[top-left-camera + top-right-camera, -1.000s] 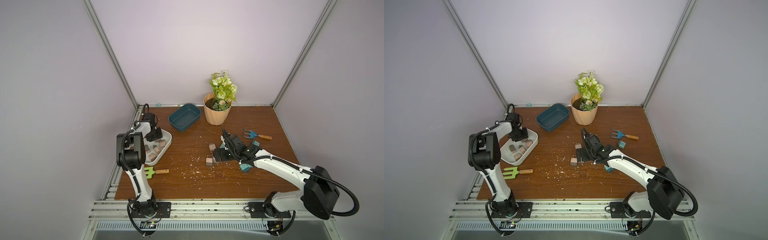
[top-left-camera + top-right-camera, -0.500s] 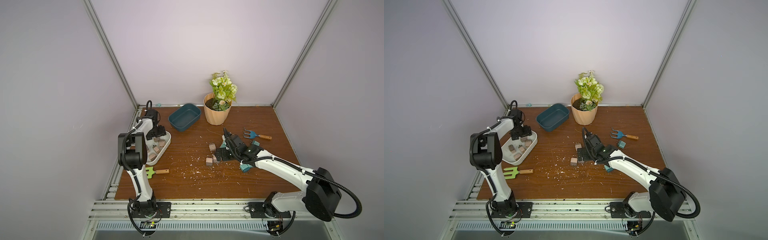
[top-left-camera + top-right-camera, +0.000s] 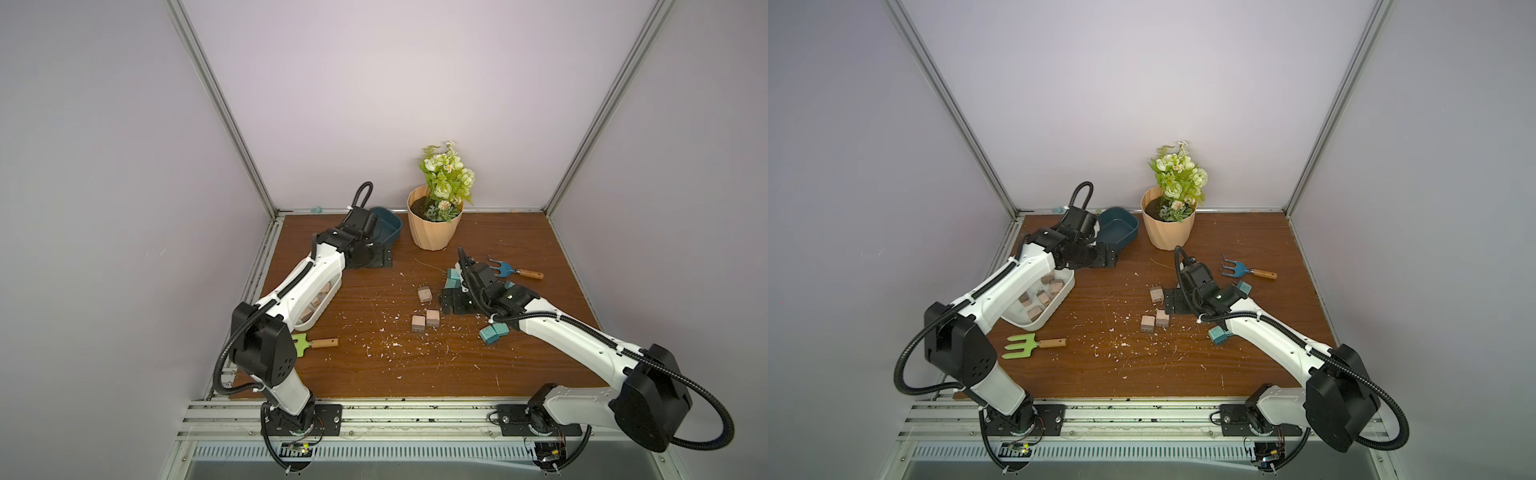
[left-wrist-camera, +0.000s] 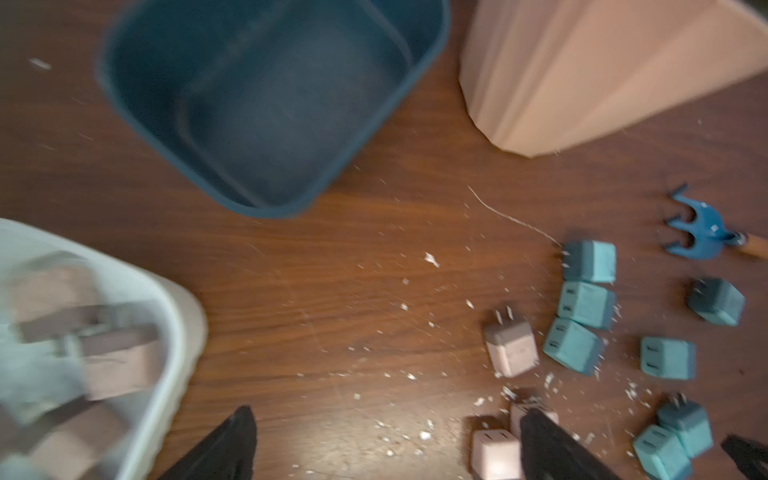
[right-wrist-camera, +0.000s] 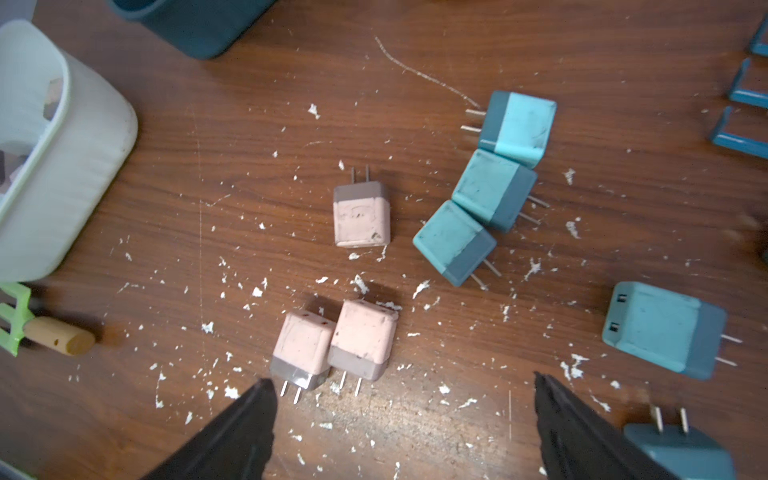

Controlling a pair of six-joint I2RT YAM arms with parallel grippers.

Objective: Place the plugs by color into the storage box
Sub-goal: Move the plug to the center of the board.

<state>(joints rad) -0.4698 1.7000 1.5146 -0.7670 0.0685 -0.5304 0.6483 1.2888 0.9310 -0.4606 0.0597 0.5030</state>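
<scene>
Resting on the scuffed, flake-strewn wooden tabletop (image 3: 374, 365), boxy matte pink plugs (image 3: 424, 295) with thin metal prongs lie nine o'clock of chalky teal plugs (image 3: 452, 275); left hand (image 4: 386, 411) and right hand (image 5: 403, 378) both gape, released.

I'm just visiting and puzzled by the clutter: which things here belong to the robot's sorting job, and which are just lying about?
Part of the job: pink plugs, teal plugs, white tray holding pink ones, dark blue tray.
Just lying about: flower pot, blue garden fork, green garden fork, white flecks.

Matt scuffed plugs (image 5: 361, 220) with metal prongs; scratched wood-grain table (image 5: 249, 174).
</scene>
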